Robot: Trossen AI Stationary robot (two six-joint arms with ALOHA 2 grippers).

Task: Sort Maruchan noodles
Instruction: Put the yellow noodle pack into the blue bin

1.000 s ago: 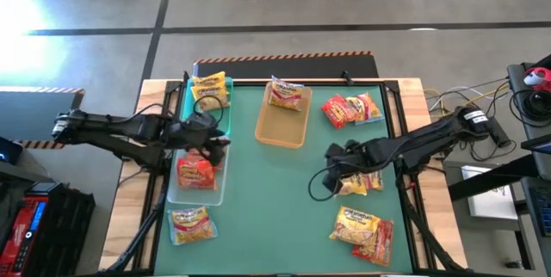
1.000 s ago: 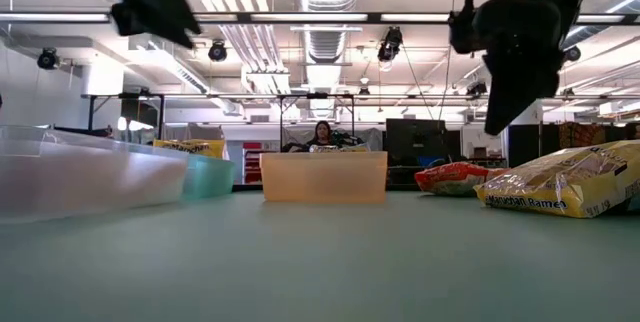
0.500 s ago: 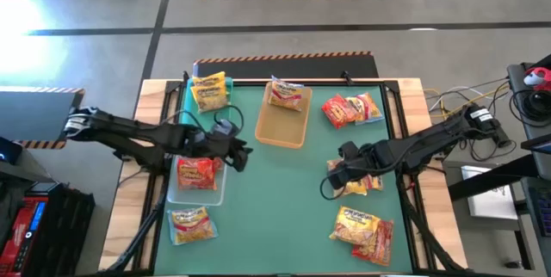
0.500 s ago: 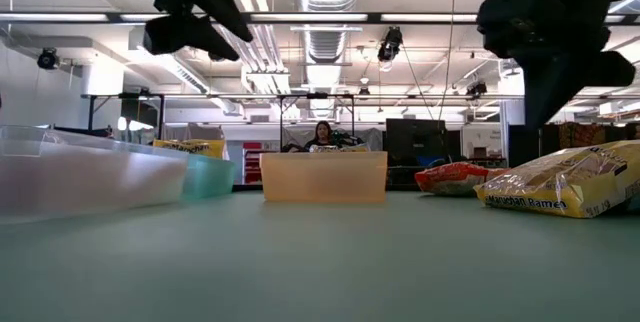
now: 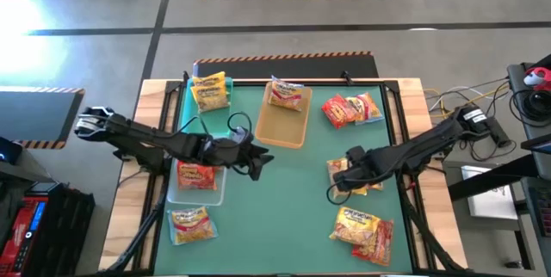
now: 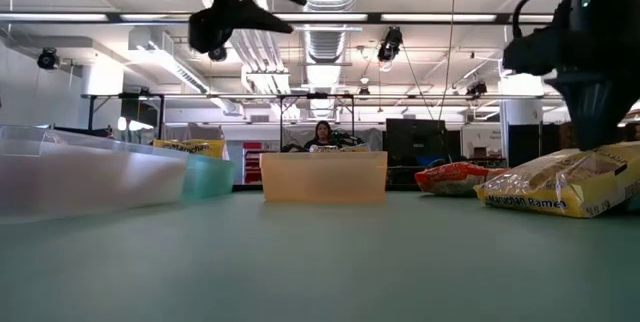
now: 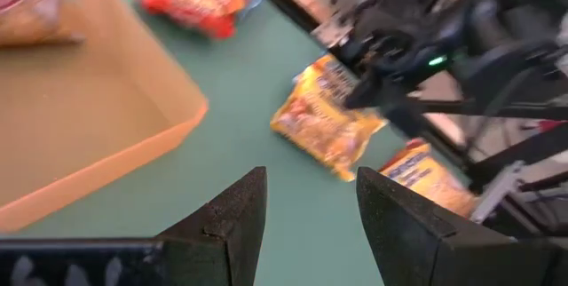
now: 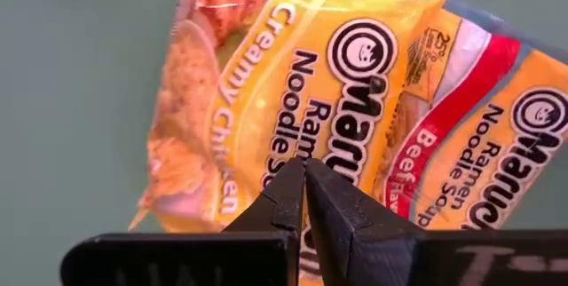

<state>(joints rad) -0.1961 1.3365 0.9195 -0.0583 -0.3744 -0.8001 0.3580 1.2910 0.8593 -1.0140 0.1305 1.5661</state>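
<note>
The left gripper (image 5: 261, 162) is held above the green tabletop (image 5: 284, 217) near its middle, just off the corner of the orange tray (image 5: 282, 124); its fingers (image 7: 232, 224) are spread and nothing is held between them. The right gripper (image 5: 338, 180) hangs over the right half of the tabletop, directly above a yellow Creamy Chicken packet (image 8: 257, 108) that overlaps a red-striped Beef packet (image 8: 479, 135); its fingers (image 8: 306, 199) are pressed together with nothing pinched, and whether the tips touch the wrapper cannot be told.

The remaining Maruchan noodles are spread out. A yellow packet (image 5: 209, 90) lies in the teal tray (image 5: 191, 103) at the far left corner, and one packet (image 5: 285, 93) rests at the far end of the orange tray. A red packet (image 5: 197, 175) sits in the clear tray (image 5: 195, 193) along the left edge, with another packet (image 5: 191, 223) near the near left corner. A red and yellow cluster (image 5: 351, 108) lies towards the far right corner, and a yellow pile (image 5: 365, 229) towards the near right corner.
</note>
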